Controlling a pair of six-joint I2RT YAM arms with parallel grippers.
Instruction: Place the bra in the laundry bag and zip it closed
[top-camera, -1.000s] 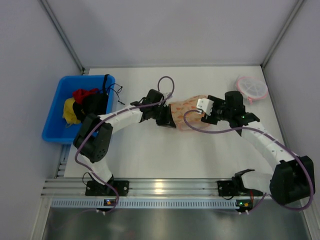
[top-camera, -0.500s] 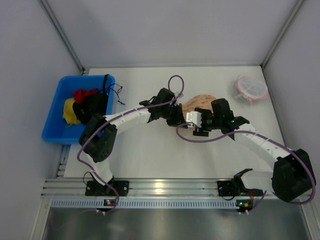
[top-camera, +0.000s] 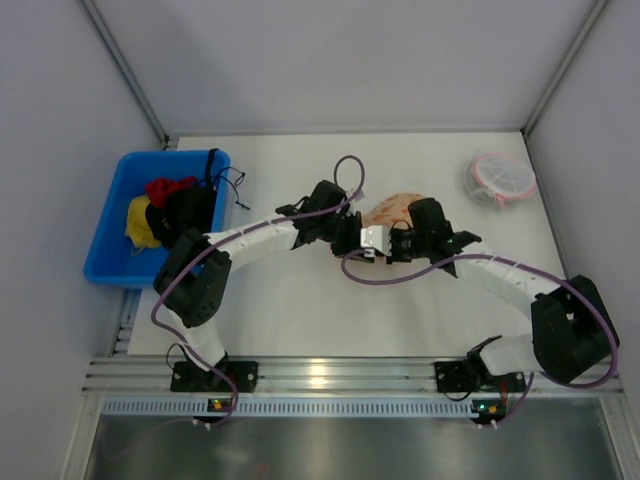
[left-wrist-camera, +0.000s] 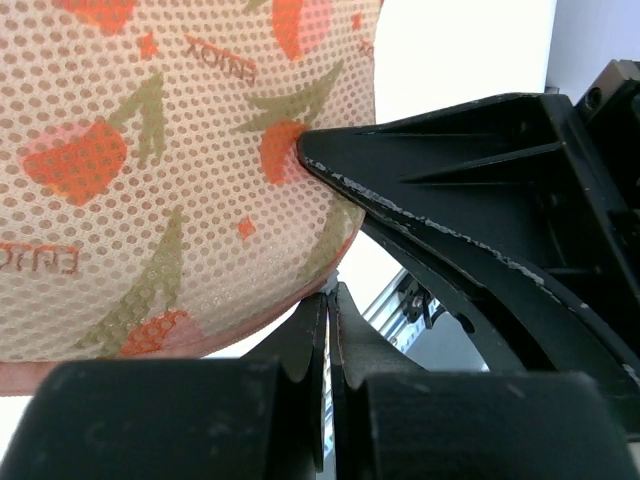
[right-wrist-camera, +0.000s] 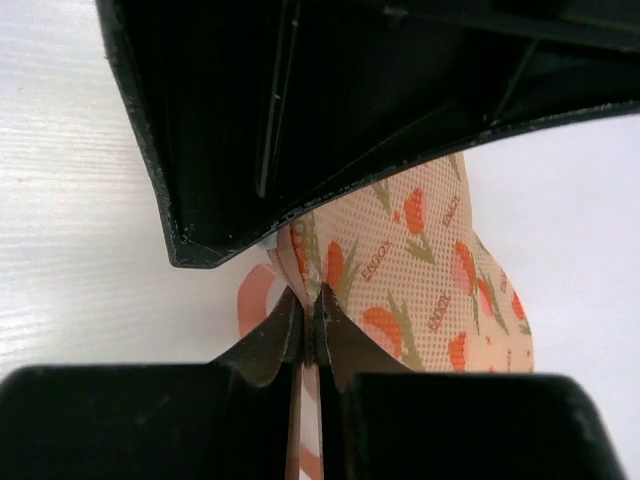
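The laundry bag, cream-peach mesh with orange prints and a pink edge, lies at the table's middle, mostly covered by both wrists. My left gripper comes from the left; its tips are shut on a small pale piece at the bag's pink rim. My right gripper meets it from the right, shut on a fold of the bag's edge, beside a pink loop. Each gripper's black body fills part of the other's wrist view. The bra is hidden.
A blue bin with red, yellow and black clothes stands at the left edge. A round pink-rimmed white mesh item lies at the back right. Grey walls enclose the table; an aluminium rail runs along the front.
My right gripper swung left to the bag's near-left end and closed on its edge. My left gripper shifted right, staying shut, and the bag bunched toward the back right.
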